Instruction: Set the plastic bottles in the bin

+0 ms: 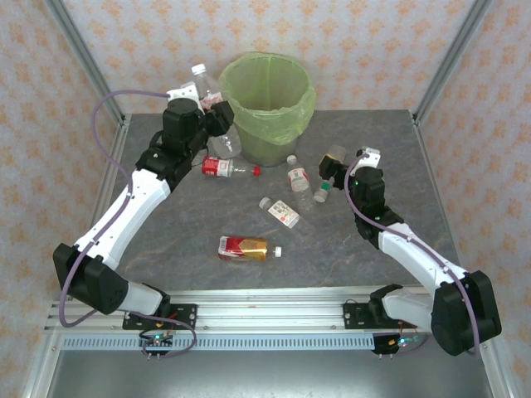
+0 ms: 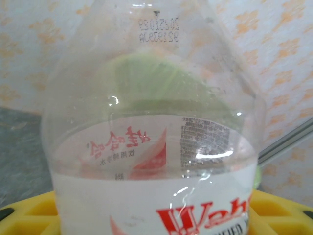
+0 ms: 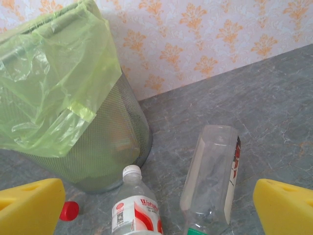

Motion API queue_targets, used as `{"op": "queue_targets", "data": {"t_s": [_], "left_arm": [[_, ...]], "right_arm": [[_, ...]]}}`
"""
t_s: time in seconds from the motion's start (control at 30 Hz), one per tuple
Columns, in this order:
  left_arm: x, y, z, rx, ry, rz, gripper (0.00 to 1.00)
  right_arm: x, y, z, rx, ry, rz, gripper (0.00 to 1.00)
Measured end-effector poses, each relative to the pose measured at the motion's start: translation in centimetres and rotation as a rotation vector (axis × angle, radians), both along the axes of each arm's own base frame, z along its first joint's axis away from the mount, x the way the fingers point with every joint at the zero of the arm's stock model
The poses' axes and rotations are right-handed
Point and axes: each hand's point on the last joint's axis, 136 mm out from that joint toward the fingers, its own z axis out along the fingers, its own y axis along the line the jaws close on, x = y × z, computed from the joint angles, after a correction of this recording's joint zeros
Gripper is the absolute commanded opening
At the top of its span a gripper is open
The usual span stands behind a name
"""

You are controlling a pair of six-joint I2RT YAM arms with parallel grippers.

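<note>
1. Left tool (image 1: 209, 106) was clenched on the held bottle (image 1: 202, 83), lifted clear of the surface (image 1: 174, 240), just beside the left rim of the bin (image 1: 274, 128). White cap pointed up and away from the arm. Judged: raised to clear the rim, not yet over the opening.
2. Left wrist view: yellow fingers (image 2: 29, 215) flanked the labelled belly. The bin's green showed through the clear wall ahead, so the bottle was aimed roughly at it.
3. Right tool (image 3: 156, 196) was released, jaws spread wide, well above the surface. The green-cap bottle (image 3: 212, 176) lay on its side between the fingers, and the white-cap bottle (image 3: 137, 210) sat just beside it. Which of the two it was lined up for could not be told, but the white-cap one also lay on its side.
4. Three more bottles lay loose on the surface, all apart:
   - the red bottle (image 1: 224, 167) near the bin's foot
   - the white-label bottle (image 1: 282, 212) mid-surface
   - the gold bottle (image 1: 245, 247) nearest the arm bases
5. Materials:
   - Bottles were thin clear plastic with glossy printed labels, and the held one had droplets inside.
   - Most were round. Judged light, easily dented and prone to roll.
   - The green-cap bottle looked flat-sided.
   - The bin had a dark mesh wall tapering downward.
   - The bag (image 3: 54, 93) was translucent green, wrinkled and folded over the rim.
   - The surface was grey, mottled and matte.
</note>
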Motion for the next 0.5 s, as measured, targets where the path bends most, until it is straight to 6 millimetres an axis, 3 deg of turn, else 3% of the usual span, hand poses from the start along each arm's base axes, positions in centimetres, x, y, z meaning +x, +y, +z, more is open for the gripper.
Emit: {"op": "queue_targets", "data": {"t_s": [0.2,0.5], "left_arm": [[1.9,-1.9,3.2,-0.051,-0.087,-0.063,0.59],[5.7,-5.4,4.8,-0.066,-0.130,-0.142,0.59]], "right_arm": [[0.0,0.0,0.1,0.006,-0.004,-0.004,0.99],[0.0,-0.3,0.4,0.015,-0.011,-0.022,0.99]]}}
